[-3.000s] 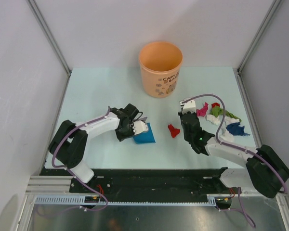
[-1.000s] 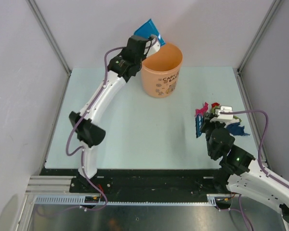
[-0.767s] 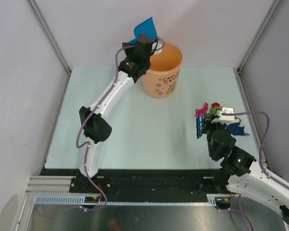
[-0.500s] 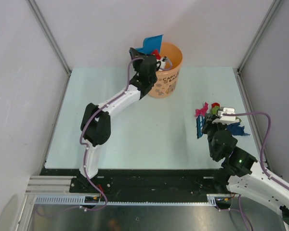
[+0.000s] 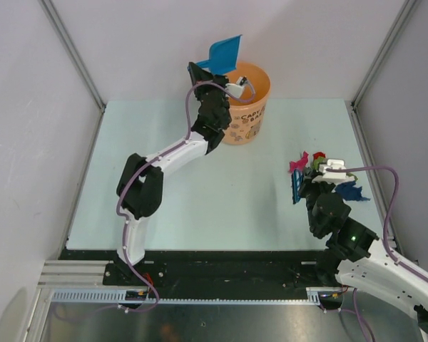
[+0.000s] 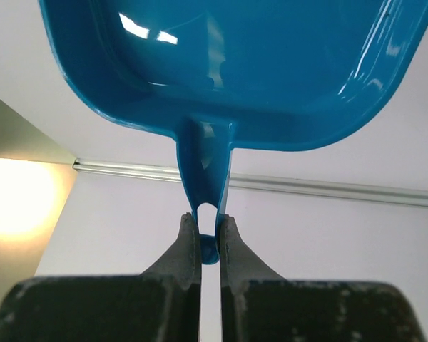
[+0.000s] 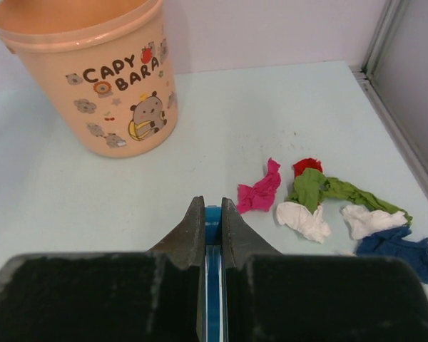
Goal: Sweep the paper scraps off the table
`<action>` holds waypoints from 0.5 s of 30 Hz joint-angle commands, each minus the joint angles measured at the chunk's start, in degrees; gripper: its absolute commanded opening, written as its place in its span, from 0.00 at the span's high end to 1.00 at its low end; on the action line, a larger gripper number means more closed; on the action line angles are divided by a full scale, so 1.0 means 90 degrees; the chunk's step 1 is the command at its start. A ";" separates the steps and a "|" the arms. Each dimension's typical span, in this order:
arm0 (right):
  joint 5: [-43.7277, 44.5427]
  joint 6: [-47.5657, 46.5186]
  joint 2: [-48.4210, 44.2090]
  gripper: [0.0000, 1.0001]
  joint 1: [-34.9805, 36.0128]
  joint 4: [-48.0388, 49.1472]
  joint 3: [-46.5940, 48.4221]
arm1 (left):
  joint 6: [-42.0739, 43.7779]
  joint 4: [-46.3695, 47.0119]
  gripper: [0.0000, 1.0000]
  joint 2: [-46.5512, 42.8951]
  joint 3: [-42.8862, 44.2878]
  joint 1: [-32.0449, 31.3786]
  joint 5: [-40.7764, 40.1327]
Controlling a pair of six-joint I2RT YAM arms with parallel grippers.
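Note:
My left gripper (image 5: 228,77) is shut on the handle of the blue dustpan (image 5: 225,52) and holds it tilted up, above the rim of the orange bucket (image 5: 248,107). In the left wrist view the pan (image 6: 235,71) looks empty and its handle sits between my fingers (image 6: 190,239). My right gripper (image 5: 300,187) is shut on the small blue brush (image 5: 294,188), over the table (image 5: 200,192), just left of the paper scraps. The scraps lie in a cluster: magenta (image 7: 260,191), red (image 7: 308,166), green (image 7: 321,189), white (image 7: 303,219) and blue (image 7: 399,249).
The bucket (image 7: 93,78) stands at the back middle of the table. Grey walls with metal posts close in the back and both sides. A black and metal rail (image 5: 221,265) runs along the near edge. The scraps lie close to the right edge (image 5: 364,157).
My left arm tipped the dustpan over the bucket, a red scrap slid out, and the pan now stands tilted up and empty. My right gripper with the brush has moved up and sideways.

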 commanded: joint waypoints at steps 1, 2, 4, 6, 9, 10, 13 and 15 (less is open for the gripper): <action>-0.0071 -0.1599 0.0316 1.00 -0.0194 0.1643 -0.0351 | -0.0408 -0.0196 1.00 -0.0943 0.0348 0.0001 -0.0257; -0.0217 -0.2348 0.0463 1.00 -0.0427 0.1976 -0.0400 | -0.1786 -0.0868 1.00 -0.1128 0.0483 0.0001 -0.0297; -0.0821 -0.2930 0.1067 1.00 -0.0828 0.2797 -0.0410 | -0.3646 -0.3978 1.00 -0.1695 0.0766 0.0001 0.0109; -0.1812 -0.3079 0.1642 1.00 -0.1744 0.3392 -0.0401 | -0.5886 -0.6486 1.00 -0.2201 0.1139 0.0011 0.0755; -0.3617 -0.2156 0.2084 1.00 -0.3345 0.3532 -0.0225 | -0.6759 -0.7241 1.00 -0.2866 0.0127 -0.0019 0.1362; -0.3916 -0.1957 0.2414 1.00 -0.3726 0.3590 -0.0118 | -0.6896 -0.7348 1.00 -0.3313 -0.0534 -0.0019 0.1731; -0.4689 -0.1848 0.3127 1.00 -0.4491 0.3981 0.0029 | -0.7589 -0.8129 1.00 -0.3969 -0.1629 0.0011 0.2357; -0.5253 -0.1877 0.3509 1.00 -0.4734 0.4107 0.0263 | -0.8000 -0.8578 1.00 -0.4224 -0.2159 0.0021 0.3031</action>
